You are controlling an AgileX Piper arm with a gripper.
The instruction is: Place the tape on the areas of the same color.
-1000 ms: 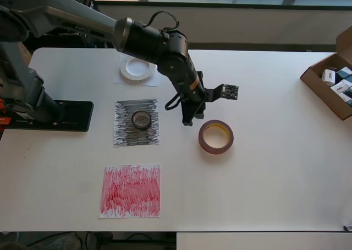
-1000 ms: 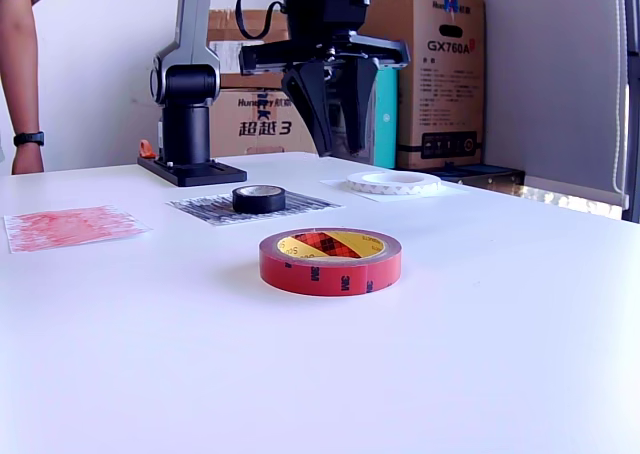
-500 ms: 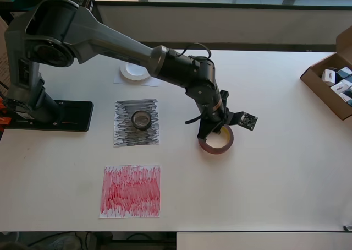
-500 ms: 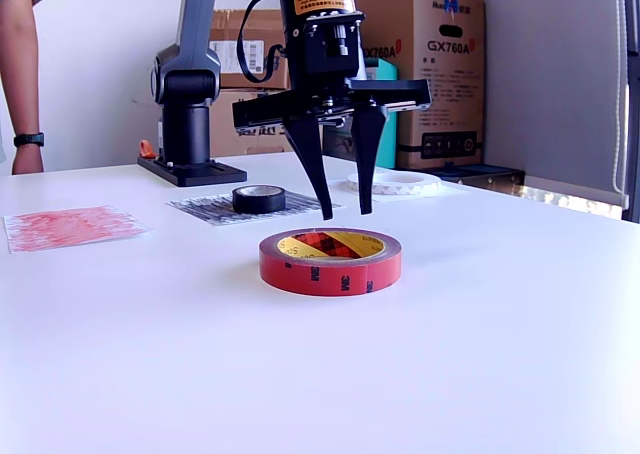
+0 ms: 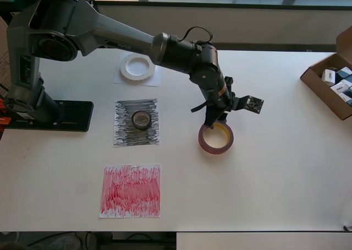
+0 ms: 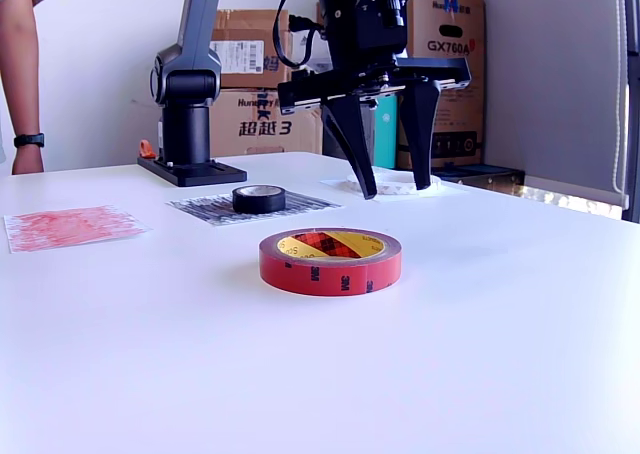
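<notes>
The dark red tape roll [image 5: 217, 151] [image 6: 330, 272] with a yellowish core lies flat on the bare table. My gripper [image 5: 215, 120] [image 6: 399, 190] hangs open and empty above the table, just past the roll's far edge and apart from it. The small black roll [image 5: 134, 118] [image 6: 259, 198] rests on the scribbled black sheet [image 5: 124, 131] [image 6: 205, 208]. The white ring [image 5: 125, 68] [image 6: 393, 182] sits on the white sheet [image 5: 154, 80]. The scribbled red sheet [image 5: 131, 190] [image 6: 65, 226] has nothing on it.
The arm's base [image 5: 55, 115] [image 6: 190, 124] stands at the overhead view's left. An open cardboard box [image 5: 330, 87] with small packs sits at the table's right edge. Cartons [image 6: 440, 74] stack behind the table. A person's arm [image 6: 25, 84] shows at the exterior view's left.
My gripper has shifted toward the exterior view's right and nearer that camera. Its fingers have spread wider. No tape moved.
</notes>
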